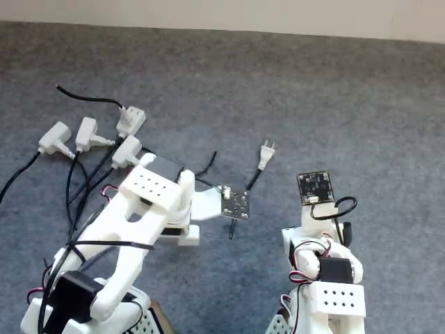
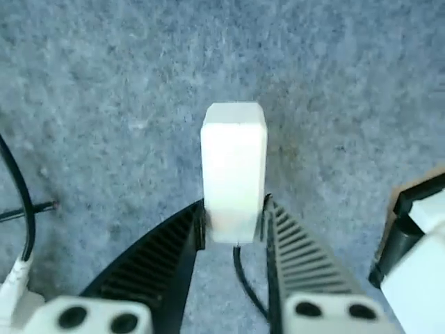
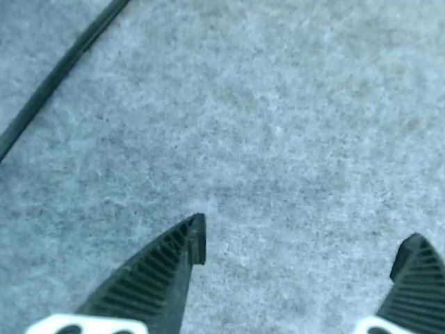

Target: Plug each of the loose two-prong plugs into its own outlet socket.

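Item 1, left claw: I log it part open and opening around a white cabled block. The block stands lengthwise between the two black ribbed fingers. Its near end is at their tips and its far end juts out ahead of them over the grey surface. A black cable leaves the near end and runs back between the fingers. I cannot tell from here whether this block is a plug or a socket, as no prongs or slots face my camera.

Item 2, right claw: open, tips spread wide, nothing between them but the surface. A black cable crosses one corner of that view, well apart from the tips.

Item 3, loose two-prong plug: lying flat on the surface, prongs pointing away from the arms. It sits between the two arms and beyond both wrist cameras, and its black lead trails back toward the left arm.

Item 4, outlet sockets: I count four white bodies clustered at the far left of the surface, each on a cable. The nearest one is just beside the left arm's white shell
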Available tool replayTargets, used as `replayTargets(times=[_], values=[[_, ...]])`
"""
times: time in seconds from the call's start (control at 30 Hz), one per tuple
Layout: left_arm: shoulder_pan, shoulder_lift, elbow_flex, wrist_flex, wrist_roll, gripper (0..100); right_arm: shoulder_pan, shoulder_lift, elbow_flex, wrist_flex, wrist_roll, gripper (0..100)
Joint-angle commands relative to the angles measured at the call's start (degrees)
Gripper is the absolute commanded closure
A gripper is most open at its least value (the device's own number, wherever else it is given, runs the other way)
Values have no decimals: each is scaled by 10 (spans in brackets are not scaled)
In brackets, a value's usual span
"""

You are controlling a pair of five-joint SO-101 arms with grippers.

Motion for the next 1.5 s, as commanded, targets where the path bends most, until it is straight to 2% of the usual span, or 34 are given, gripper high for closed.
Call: replayTargets(times=[0.0,0.13,0.53,0.7,0.87,1.1,1.2,1.37,1.47], values=[[14,-8,17,-30,12,784,4,-5,-1,-11,-2,598],[7,-14,16,-30,9,767,4,-5,-1,-11,-1,598],[-71,-7,-122,-38,25,773,4,-5,-1,-11,-2,598],[-57,29,-58,-78,51,790,4,-5,-1,-11,-2,598],[-17,45,-4,-73,55,790,4,-5,-1,-11,-3,598],[46,42,4,20,105,790,4,-5,-1,-11,-3,598],[51,41,-13,26,108,790,4,-5,-1,-11,-3,598],[56,43,-70,92,105,790,4,-5,-1,-11,-3,598],[51,48,-60,80,104,790,4,-5,-1,-11,-2,598]])
